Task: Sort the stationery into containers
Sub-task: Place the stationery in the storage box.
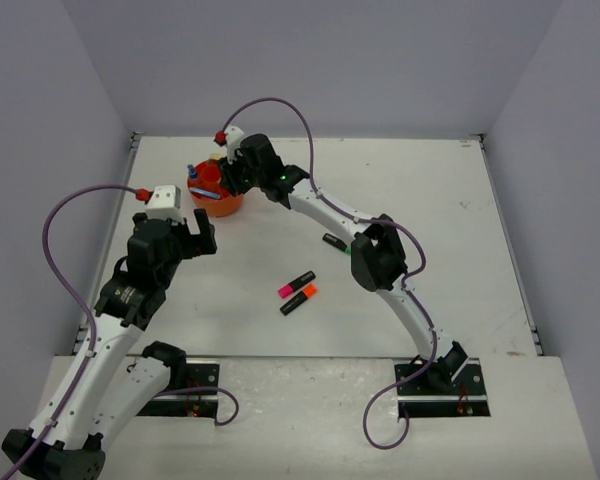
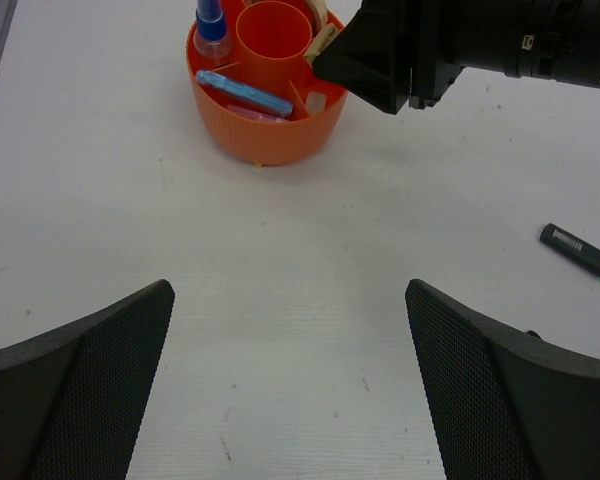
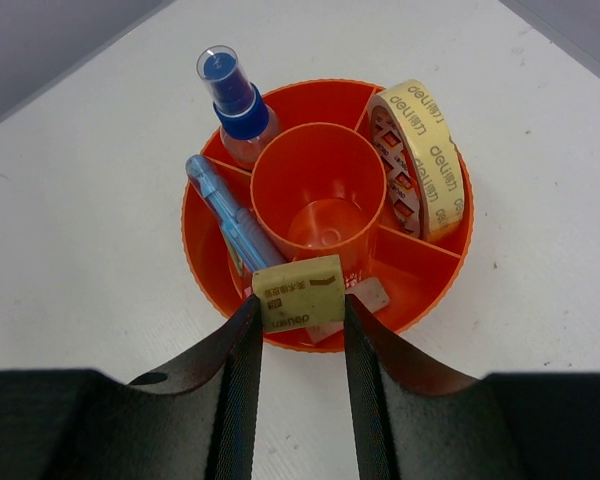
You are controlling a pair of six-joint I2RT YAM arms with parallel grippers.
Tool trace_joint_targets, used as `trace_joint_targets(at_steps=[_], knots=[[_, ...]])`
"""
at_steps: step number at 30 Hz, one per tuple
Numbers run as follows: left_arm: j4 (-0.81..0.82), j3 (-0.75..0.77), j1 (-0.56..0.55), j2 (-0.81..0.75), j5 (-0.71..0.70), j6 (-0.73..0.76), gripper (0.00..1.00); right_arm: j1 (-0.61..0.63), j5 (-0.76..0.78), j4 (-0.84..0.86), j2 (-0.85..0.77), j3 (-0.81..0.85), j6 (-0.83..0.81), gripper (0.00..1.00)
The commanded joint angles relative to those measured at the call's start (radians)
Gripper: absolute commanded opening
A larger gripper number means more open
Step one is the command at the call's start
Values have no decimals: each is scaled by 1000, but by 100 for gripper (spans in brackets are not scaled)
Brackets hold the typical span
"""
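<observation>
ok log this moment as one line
right pincer: shut on eraser, over edge of tub | left pincer: open, empty, above table | loose: three highlighters on table

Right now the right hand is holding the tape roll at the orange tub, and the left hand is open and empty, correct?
No: the right hand grips a small yellowish block; the tape roll already stands in a compartment of the orange tub, as the right wrist view shows. The left hand is open and empty.
</observation>
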Motion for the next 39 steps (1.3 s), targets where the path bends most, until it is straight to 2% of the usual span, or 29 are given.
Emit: trace_joint_targets(at_steps=[1, 9, 16, 20, 23, 26, 28, 33, 36, 39], knots=[[53, -10, 8, -16, 13, 18, 100, -9, -4, 36, 5, 61, 24, 38], [57, -11, 8, -22, 22, 21, 100, -13, 5, 38, 5, 63, 35, 59], [62, -11, 7, -18, 24, 22, 100, -15, -7, 52, -8, 27, 29, 60], [63, -12, 9, -8, 29, 22, 100, -14, -15, 132, -152, -161, 43, 59], [64, -7, 17, 7, 41, 22, 100, -15, 22, 162, -329, -286, 67, 60], [64, -1, 21, 38, 70, 21, 100, -19, 86, 155, -496, -478, 72, 65], [55, 6, 23, 48, 83, 19, 100, -34, 121, 82, -591, -555, 73, 67], [62, -7, 23, 21, 96, 20, 100, -123, 116, -258, -697, -683, 73, 70], [67, -8, 23, 19, 104, 22, 100, -163, 196, -309, -766, -850, 16, 72], [68, -4, 23, 30, 122, 26, 100, -213, 199, -325, -791, -927, -31, 73]])
